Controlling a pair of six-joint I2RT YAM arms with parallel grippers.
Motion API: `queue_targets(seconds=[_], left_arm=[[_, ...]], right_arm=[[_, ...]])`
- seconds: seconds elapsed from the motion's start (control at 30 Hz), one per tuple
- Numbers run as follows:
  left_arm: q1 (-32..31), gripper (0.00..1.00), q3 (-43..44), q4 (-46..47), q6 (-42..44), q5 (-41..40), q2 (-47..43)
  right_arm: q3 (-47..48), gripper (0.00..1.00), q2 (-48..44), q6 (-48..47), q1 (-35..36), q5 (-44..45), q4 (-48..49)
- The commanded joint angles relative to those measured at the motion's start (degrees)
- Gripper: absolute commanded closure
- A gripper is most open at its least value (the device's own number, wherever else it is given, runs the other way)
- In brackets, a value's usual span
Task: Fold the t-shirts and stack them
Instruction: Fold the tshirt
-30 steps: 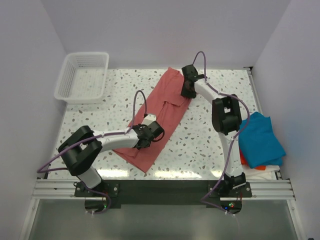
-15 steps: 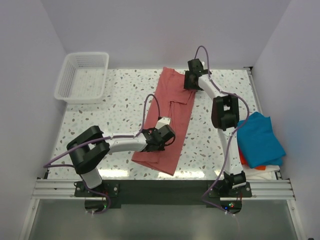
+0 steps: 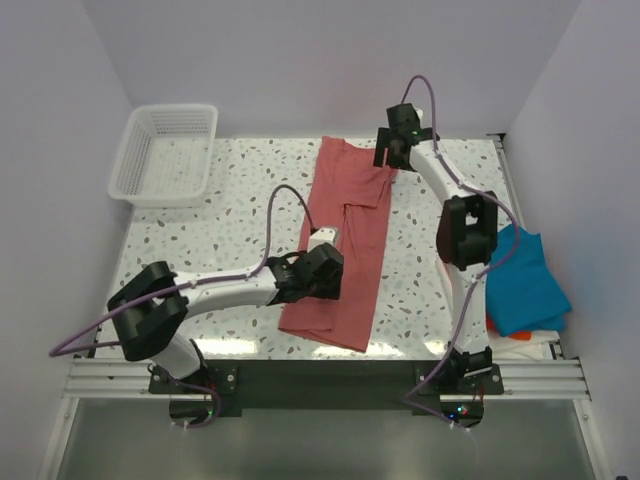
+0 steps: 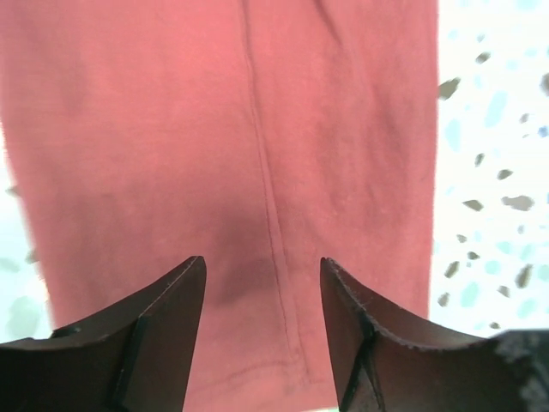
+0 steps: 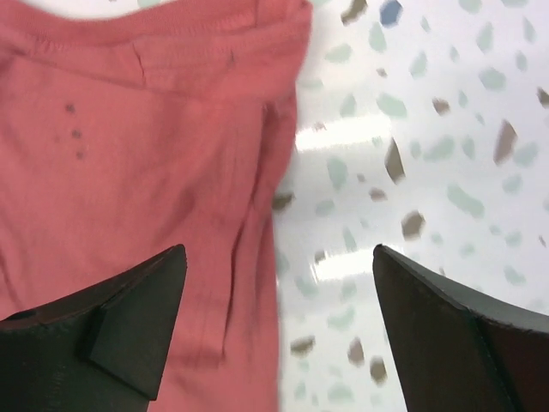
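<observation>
The salmon-red t-shirt (image 3: 345, 235) lies flat as a long folded strip running from the back of the table toward the front edge. My left gripper (image 3: 323, 272) hovers over its near left part, open, with nothing between the fingers; the left wrist view shows the gripper (image 4: 262, 268) above the shirt (image 4: 214, 129) and a seam. My right gripper (image 3: 391, 156) is open at the shirt's far right corner; in the right wrist view the gripper (image 5: 279, 255) straddles the shirt's edge (image 5: 129, 146). The teal-blue t-shirt (image 3: 520, 280) lies on an orange one (image 3: 486, 317) at the right edge.
A white mesh basket (image 3: 165, 152) stands at the back left corner. The speckled table (image 3: 230, 215) shows between the basket and the shirt. Walls close in on three sides. The right arm's elbow (image 3: 465, 230) hangs above the table near the teal shirt.
Both grippers have opened and let go of the salmon-red shirt. The shirt swung from a diagonal lie to nearly straight front-to-back. The right gripper has moved back and to the right.
</observation>
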Motion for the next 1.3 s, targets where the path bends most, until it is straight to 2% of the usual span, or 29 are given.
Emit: queue_targets(seconds=[0.0, 0.03, 0.07, 0.1, 0.13, 0.17, 0.2, 0.23, 0.27, 0.43, 0.47, 0.6, 0.87, 1.03, 1.27], left_arm=[[1.5, 0.39, -2.9, -1.9, -0.3, -4.5, -10.7], [2.0, 0.39, -4.2, -1.9, -1.3, -4.4, -12.7], [2.6, 0.39, -7.0, -1.9, -1.8, -4.4, -16.2], [2.7, 0.38, -8.2, -2.6, -2.5, -4.8, -17.8], [2.7, 0.38, -9.6, -3.3, -4.2, -4.9, -19.2], [2.7, 0.38, -11.9, -3.7, -5.2, -5.0, -20.6], [2.7, 0.38, -13.3, -5.1, -6.1, -5.0, -23.2], [2.7, 0.38, -14.7, -5.4, -7.7, -5.0, -24.6], [2.8, 0.38, -17.5, -5.7, -8.7, -4.9, -27.2], [2.8, 0.39, -24.9, -4.8, -11.3, -1.1, -34.4], [2.8, 0.40, -26.6, -4.7, -11.3, -1.1, -36.3], [2.7, 0.41, -28.9, -2.7, -9.6, 1.0, -37.5], [2.7, 0.43, -30.6, -3.7, -10.6, 1.3, -36.8], [2.7, 0.44, -31.4, -3.5, -10.6, 1.4, -35.8], [2.7, 0.44, -33.6, -1.2, -10.3, 1.8, -34.2]], right_arm=[[-7.5, 0.08, -17.7, 6.1, 1.3, -1.4, -3.3], [-11.9, 0.09, -21.2, 7.5, 2.1, -2.6, -2.4], [-22.7, 0.10, -24.8, 9.3, 4.4, -3.0, -0.8], [-28.9, 0.10, -29.3, 10.1, 5.9, -3.0, 1.2], [-35.0, 0.11, -37.1, 12.1, 7.6, -2.8, 4.7], [-46.0, 0.11, -41.5, 13.9, 10.6, -2.6, 5.7], [-51.5, 0.13, -45.4, 15.9, 12.0, -3.2, 6.7], [-56.9, 0.14, -53.2, 18.0, 13.4, -4.3, 9.7], [-66.6, 0.16, -56.9, 22.4, 16.2, -5.9, 10.7], [-86.9, 0.23, -74.8, 35.6, 27.8, -4.4, 9.5], [-88.5, 0.24, -78.9, 37.2, 31.0, -4.4, 8.9], [-93.0, 0.26, -83.9, 43.8, 37.2, -3.8, 7.2], [-94.8, 0.31, -78.7, 55.4, 50.3, -1.4, 9.0], [-96.5, 0.36, -75.5, 60.6, 53.3, -0.6, 10.7], [-97.9, 0.36, -72.5, 63.4, 54.6, -0.2, 14.5]])
